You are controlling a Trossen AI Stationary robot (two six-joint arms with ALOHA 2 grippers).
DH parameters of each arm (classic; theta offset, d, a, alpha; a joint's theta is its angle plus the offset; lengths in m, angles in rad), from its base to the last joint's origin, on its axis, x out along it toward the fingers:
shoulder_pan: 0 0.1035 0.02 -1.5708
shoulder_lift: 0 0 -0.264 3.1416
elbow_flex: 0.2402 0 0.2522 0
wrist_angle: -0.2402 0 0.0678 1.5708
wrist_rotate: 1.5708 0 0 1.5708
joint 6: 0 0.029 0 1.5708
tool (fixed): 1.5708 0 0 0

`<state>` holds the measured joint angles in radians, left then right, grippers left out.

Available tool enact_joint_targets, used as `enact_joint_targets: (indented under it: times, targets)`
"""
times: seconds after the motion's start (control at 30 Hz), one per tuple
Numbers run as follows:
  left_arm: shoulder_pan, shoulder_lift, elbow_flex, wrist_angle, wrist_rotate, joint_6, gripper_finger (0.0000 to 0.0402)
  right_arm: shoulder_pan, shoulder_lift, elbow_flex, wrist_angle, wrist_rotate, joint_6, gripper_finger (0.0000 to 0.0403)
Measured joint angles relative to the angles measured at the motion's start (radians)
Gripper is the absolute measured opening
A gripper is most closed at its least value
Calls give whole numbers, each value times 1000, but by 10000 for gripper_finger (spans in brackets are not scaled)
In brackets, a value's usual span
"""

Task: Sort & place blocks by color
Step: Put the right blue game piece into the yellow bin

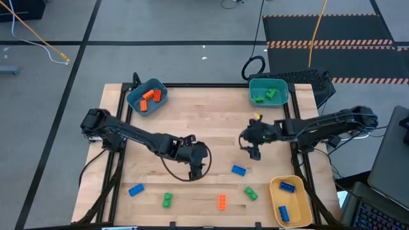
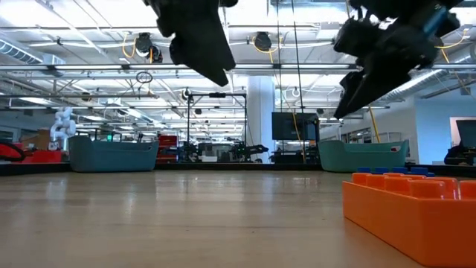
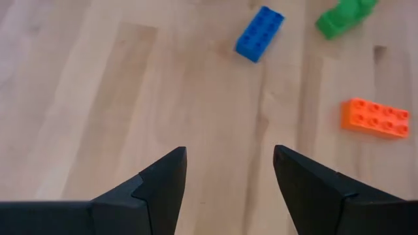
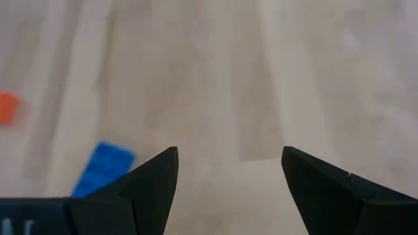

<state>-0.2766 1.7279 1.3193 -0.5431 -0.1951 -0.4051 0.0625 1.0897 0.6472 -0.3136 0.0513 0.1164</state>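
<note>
While my right gripper is hanging jaws apart and empty, the small blue studded plastic brick is lying on the wooden table just beside it, toward the near edge, long axis skewed; my left gripper, also apart, is sitting farther off.

A: Where do the bins sit on the worktop?
B: One bin at the far left corner, another at the far right, a third at the near right corner. Each has blocks in it.
A: And the loose blocks?
B: Four lie in a row along the near edge, between the left side and the near-right bin; one more block sits just behind them, right of centre.
</note>
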Motion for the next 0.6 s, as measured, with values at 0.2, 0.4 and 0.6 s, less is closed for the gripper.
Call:
enact_joint_targets:
  times: [0.2,0.4,0.6]
  targets:
    - [-35,0,0,-31,0,-87,232,137,0,0,-13,1,123,265]
    - [-61,0,0,-68,3,-133,232,238,26,0,6,9,238,265]
    - [-68,0,0,-78,2,-141,232,332,156,75,-16,73,299,265]
